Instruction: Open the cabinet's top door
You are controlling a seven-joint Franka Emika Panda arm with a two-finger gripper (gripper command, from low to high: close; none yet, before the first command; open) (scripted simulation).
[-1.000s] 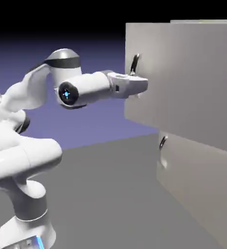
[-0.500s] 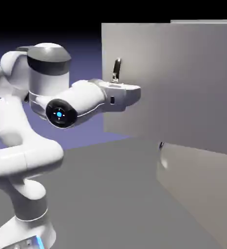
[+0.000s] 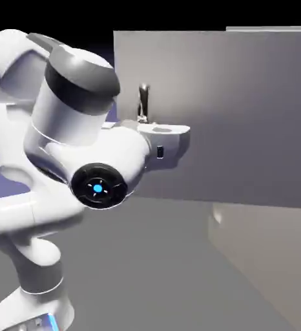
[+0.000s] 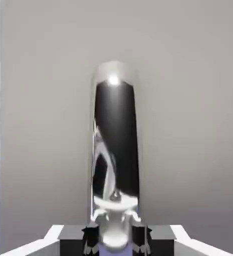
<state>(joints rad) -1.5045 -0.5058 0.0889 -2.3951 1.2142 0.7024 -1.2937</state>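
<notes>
Top door (image 3: 243,116) cut by right edge; handle (image 3: 143,102) base behind hand.

Grey top door (image 3: 230,116) swung open, cabinet (image 3: 269,258)

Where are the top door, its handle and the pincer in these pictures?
top door (image 3: 243,116): exterior view, on the flat grey panel.
handle (image 4: 116,150): hand view, on the middle of the dark metal bar.
pincer (image 4: 116,239): hand view, between its fingertips, shut on the handle's base.
</notes>
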